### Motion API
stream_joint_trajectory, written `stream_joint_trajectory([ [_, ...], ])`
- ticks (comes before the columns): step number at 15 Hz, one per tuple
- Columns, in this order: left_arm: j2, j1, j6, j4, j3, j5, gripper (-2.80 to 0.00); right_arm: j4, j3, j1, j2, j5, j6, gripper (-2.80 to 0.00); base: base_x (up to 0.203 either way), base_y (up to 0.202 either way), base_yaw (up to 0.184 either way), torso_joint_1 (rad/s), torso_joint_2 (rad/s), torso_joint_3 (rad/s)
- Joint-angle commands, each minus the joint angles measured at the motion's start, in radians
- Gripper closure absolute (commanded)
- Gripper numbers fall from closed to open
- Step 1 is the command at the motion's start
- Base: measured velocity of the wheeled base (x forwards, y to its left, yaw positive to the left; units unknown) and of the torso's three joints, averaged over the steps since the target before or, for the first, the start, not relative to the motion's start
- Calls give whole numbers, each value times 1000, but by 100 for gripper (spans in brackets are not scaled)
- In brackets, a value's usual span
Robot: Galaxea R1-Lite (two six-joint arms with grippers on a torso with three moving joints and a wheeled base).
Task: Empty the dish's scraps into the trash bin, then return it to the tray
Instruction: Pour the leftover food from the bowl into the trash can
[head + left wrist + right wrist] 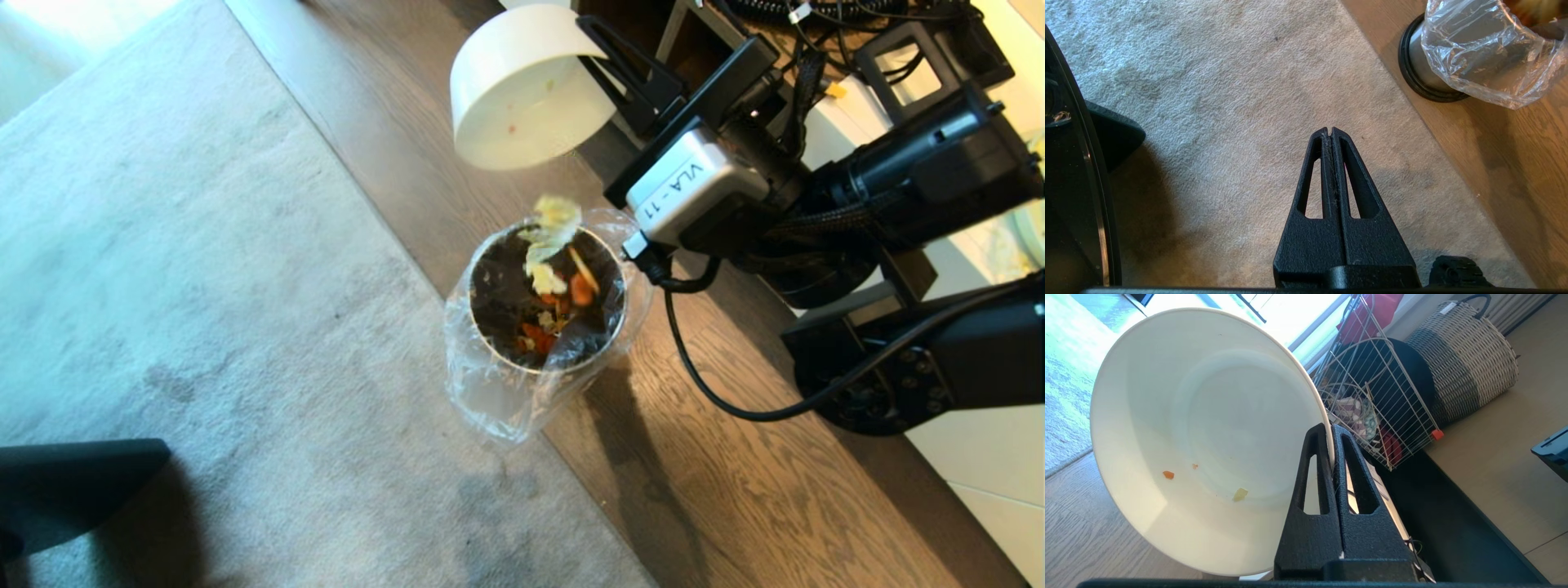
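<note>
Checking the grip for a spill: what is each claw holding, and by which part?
The right claw pinches the white bowl by its rim. The left claw is shut on nothing.

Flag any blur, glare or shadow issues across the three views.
Head view: falling scraps above the trash bin are motion-blurred; the tilted dish is sharp, and the bin casts a long shadow over the floor. Left wrist view: warm cast on the wood, clear bag glinting. Right wrist view: window behind the dish is blown out.
</note>
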Motion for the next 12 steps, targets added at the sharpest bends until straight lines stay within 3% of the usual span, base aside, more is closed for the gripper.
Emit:
stream_joint_trajectory([
  [1,0,0,-1,-1,0,0,0,-46,-1,1,5,2,-7,0,0,0,0,0,0,0],
  [9,0,0,-1,-1,0,-1,0,-46,12,2,11,2,5,0,0,0,0,0,0,0],
  [12,0,0,-1,-1,0,1,0,-41,85,0,-14,-35,109,0,0,0,0,0,0,0],
])
